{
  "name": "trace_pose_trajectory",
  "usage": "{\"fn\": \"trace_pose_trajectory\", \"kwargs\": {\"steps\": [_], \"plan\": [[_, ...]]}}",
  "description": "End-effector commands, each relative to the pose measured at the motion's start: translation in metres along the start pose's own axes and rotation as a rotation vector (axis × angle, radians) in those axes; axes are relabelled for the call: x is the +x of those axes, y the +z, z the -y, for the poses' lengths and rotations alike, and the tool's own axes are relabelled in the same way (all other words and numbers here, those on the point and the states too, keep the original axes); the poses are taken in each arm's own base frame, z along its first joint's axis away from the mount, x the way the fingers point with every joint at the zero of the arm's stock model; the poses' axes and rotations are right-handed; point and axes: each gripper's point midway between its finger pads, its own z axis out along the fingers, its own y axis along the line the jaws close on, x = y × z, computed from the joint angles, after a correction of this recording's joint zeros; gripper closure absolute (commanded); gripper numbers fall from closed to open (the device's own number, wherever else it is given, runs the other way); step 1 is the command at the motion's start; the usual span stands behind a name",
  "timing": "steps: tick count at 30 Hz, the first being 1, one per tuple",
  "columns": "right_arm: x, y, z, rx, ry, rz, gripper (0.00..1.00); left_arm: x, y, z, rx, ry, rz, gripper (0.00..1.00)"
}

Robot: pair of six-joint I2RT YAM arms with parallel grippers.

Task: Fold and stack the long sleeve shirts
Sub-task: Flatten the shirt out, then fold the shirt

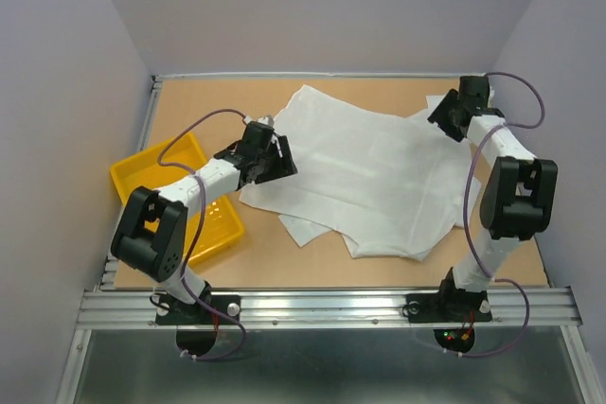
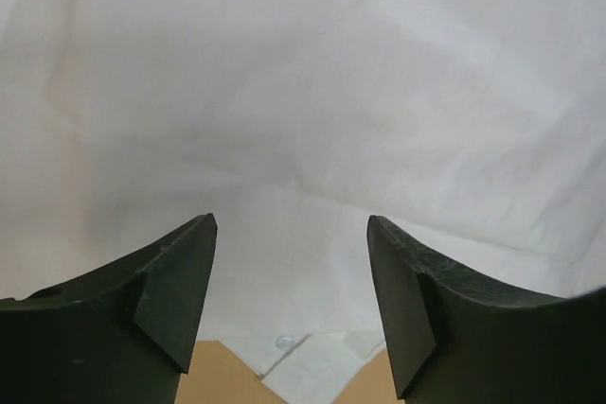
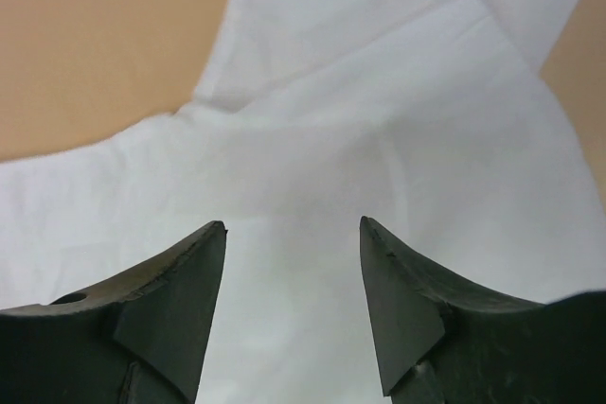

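Left hand (image 2: 292, 224) stands with its fingers apart and nothing between them. It is poised over the left edge of the white long sleeve shirt (image 1: 369, 177). Right hand (image 3: 293, 224) is likewise apart and empty, set over the far right corner of the same garment. Neither hand grips cloth.

Location: the shirt lies on the table (image 1: 331, 272), from the centre to the right side, its left edge close to the yellow tray (image 1: 151, 155) at the left. It lies flat but not squared, and layers of cloth overlap along its near edge.

Step in hand, as judged: folding is part done and stacking has not begun. Both hands appear to be between grips, so the garment rests under its own weight.

Next move, as judged: each hand must come down on an edge, pinch only the layers meant to travel, and carry them across together. The fabric is thin and will likely drag or bunch if one hand leads.

Orientation: the long axis appears to run on a diagonal, from the far left to the near right of the table. The collar cannot be made out from overhead, so which end leads cannot be told. One button (image 2: 282, 341) shows at the cloth's edge under the left hand.
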Motion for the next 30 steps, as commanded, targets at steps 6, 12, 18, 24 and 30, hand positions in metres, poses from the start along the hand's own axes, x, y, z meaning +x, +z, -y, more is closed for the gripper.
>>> {"fn": "trace_pose_trajectory", "kwargs": {"steps": [6,12,18,24,30], "plan": [[0.135,-0.123,-0.066,-0.342,-0.33,-0.196,0.3,-0.02,-0.039,0.0,-0.032,0.019,0.148,0.18],[0.246,-0.178,-0.057,-0.378,-0.636,-0.327,0.28,-0.024,-0.033,-0.027,-0.156,-0.006,0.164,0.13],[0.305,-0.21,-0.045,-0.399,-0.764,-0.438,0.28,-0.02,-0.019,-0.05,-0.231,-0.04,0.156,0.12],[0.344,-0.228,-0.038,-0.349,-0.95,-0.465,0.28,-0.011,-0.01,-0.061,-0.273,-0.048,0.136,0.13],[0.365,-0.234,-0.028,-0.293,-1.054,-0.472,0.29,-0.005,0.001,-0.066,-0.292,-0.047,0.108,0.13]]}}
